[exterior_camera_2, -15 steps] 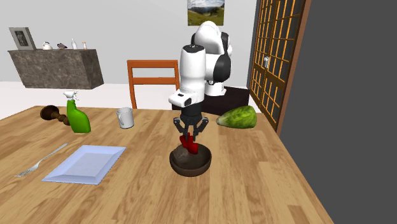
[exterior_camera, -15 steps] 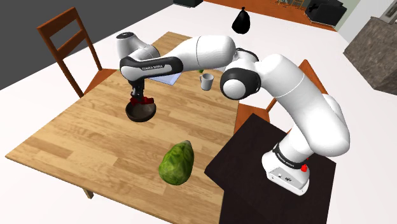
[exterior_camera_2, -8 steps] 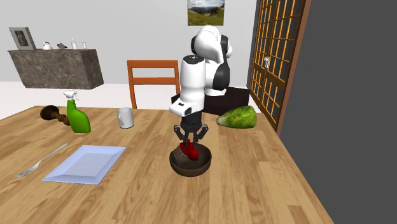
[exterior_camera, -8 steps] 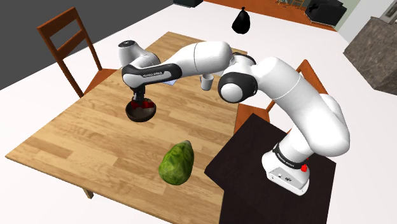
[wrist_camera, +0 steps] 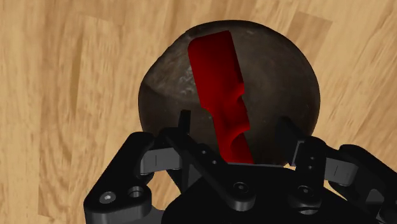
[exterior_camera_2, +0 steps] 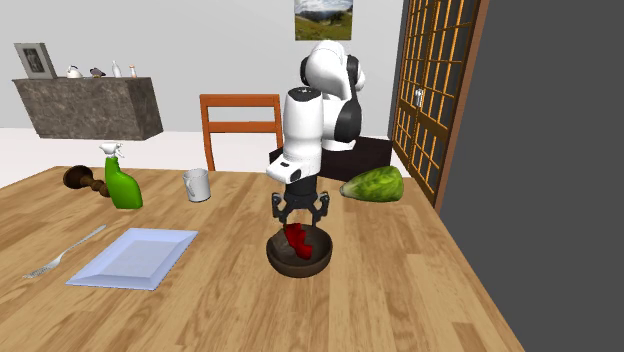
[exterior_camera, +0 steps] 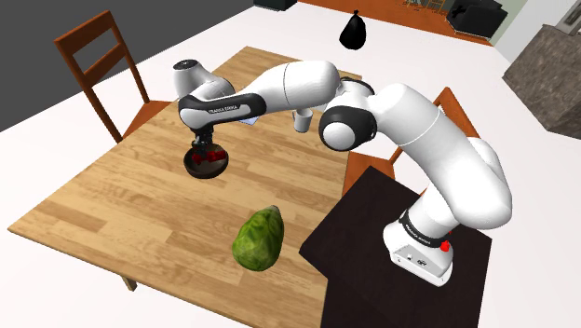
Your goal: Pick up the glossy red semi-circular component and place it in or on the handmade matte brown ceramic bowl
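A wooden table [exterior_camera: 112, 205] spreads beneath the claw [wrist_camera: 234, 121]. Directly under it sits a dark brown matte bowl [wrist_camera: 280, 76]. Inside lies the glossy red component [wrist_camera: 219, 76], scalloped along one edge, below the released, spread fingers.

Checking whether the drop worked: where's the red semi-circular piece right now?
In the second exterior view the red piece lies inside the brown bowl, directly below the open pincer, with the pale plate to that view's left.

tool [exterior_camera_2: 300, 214] pointing down, fingers spread apart
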`<move>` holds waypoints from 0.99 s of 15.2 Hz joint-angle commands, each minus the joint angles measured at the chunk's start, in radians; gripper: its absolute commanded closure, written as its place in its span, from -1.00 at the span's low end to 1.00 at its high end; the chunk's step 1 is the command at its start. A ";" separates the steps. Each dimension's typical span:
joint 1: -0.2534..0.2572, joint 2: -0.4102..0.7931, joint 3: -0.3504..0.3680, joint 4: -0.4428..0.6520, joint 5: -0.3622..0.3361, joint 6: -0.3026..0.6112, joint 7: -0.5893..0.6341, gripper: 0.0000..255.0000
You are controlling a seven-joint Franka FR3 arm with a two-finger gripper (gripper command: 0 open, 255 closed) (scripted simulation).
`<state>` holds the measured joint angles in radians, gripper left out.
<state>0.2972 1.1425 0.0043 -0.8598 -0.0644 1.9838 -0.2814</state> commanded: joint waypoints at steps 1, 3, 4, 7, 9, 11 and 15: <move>0.000 0.000 0.000 0.000 0.000 0.000 0.000 -1.00; 0.000 0.000 0.000 0.000 0.000 0.000 0.000 -1.00; 0.000 0.000 0.000 0.000 0.000 0.000 0.000 -1.00; 0.003 -0.055 0.001 0.002 0.001 -0.057 0.000 -1.00; 0.003 -0.066 0.001 0.008 0.001 -0.074 -0.001 -1.00; 0.003 -0.066 0.001 0.008 0.001 -0.074 -0.001 -1.00; 0.003 -0.066 0.001 0.008 0.001 -0.074 -0.001 -1.00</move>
<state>0.3006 1.0762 0.0054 -0.8518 -0.0633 1.9097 -0.2820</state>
